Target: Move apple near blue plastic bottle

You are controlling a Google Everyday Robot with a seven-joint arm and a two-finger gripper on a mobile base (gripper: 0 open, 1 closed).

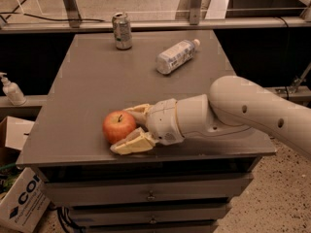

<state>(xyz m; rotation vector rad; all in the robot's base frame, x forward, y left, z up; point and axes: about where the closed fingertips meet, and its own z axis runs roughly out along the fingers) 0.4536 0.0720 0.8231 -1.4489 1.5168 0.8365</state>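
Observation:
The red-orange apple (118, 126) sits near the front edge of the grey table (87, 81), left of centre. My gripper (122, 130) reaches in from the right, and its cream fingers (133, 143) stand apart, one behind the apple and one in front of it, straddling its right side. The jaws are closing on the apple. The blue plastic bottle (175, 57) lies on its side at the back right of the table, far from the apple, with its white cap pointing right.
A silver drink can (122, 30) stands at the back of the table. A white pump bottle (10, 89) stands on a ledge to the left. A cardboard box (24, 198) sits on the floor at lower left. Drawers (150, 194) run below the tabletop.

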